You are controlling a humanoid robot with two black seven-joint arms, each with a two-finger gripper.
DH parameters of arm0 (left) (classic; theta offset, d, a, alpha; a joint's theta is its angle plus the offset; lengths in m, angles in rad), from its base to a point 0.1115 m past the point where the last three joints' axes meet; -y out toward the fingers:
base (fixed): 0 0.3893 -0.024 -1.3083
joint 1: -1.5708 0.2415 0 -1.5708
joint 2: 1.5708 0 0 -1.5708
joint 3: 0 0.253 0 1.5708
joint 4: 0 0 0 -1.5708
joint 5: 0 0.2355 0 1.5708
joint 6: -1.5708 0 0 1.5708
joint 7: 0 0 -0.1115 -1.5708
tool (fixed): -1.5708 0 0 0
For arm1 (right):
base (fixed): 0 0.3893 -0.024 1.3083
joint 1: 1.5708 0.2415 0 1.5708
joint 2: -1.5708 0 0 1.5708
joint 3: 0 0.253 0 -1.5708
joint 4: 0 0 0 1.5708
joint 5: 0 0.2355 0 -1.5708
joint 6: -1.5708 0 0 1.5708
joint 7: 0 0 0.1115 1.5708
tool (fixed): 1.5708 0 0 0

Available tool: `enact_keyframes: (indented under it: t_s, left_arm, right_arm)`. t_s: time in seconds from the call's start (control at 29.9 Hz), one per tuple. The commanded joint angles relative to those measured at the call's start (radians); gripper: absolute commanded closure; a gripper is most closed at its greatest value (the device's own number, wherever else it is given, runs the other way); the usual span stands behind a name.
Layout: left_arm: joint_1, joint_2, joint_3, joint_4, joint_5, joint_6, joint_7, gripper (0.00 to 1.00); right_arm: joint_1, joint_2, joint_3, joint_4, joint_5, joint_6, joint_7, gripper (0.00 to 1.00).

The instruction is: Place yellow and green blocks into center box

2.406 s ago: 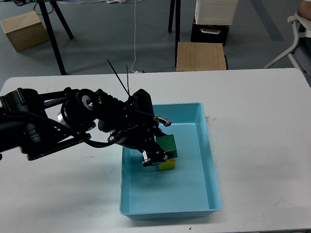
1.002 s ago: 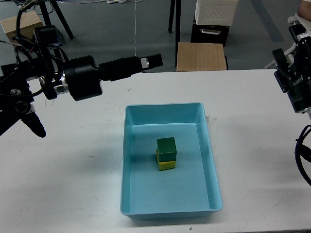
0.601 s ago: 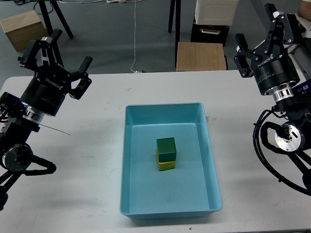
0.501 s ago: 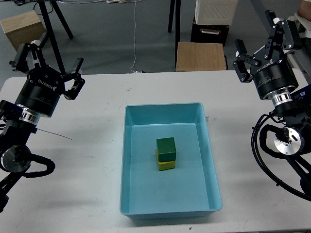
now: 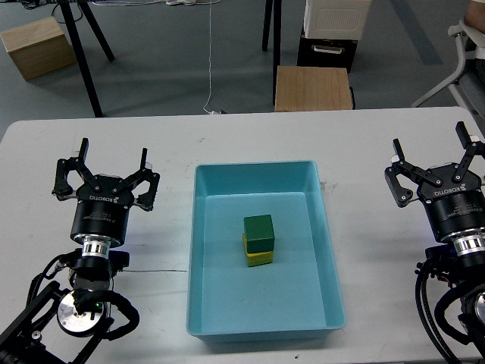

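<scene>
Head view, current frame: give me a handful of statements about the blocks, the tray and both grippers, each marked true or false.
1. The green block sits on top of the yellow block. True.
2. Both blocks lie on the white table beside the blue tray. False: they are inside the tray, near its middle.
3. The left gripper is open and holds nothing. True.
4. The right gripper is closed on the green block. False: it is open, empty and well to the right of the tray.
5. A tan wooden box stands on the floor beyond the table's far edge. True.
</scene>
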Motion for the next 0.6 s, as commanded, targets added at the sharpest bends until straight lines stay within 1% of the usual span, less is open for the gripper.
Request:
enact_keyframes:
  t_s: [0.0, 0.3, 0.57]
  left_arm:
    - [0.010, -0.043, -0.018, -0.001, 0.000, -0.002, 0.000, 0.00]
    - [0.039, -0.038, -0.038, -0.006, 0.000, -0.002, 0.000, 0.00]
    - [0.050, -0.043, -0.046, -0.007, 0.000, -0.003, 0.000, 0.00]
  right_arm:
    - [-0.048, 0.083, 0.031, 0.006, 0.007, 0.007, 0.001, 0.01]
    - [-0.096, 0.095, 0.075, 0.001, 0.006, 0.010, 0.003, 0.01]
    - [-0.122, 0.097, 0.074, -0.002, 0.004, 0.022, 0.003, 0.01]
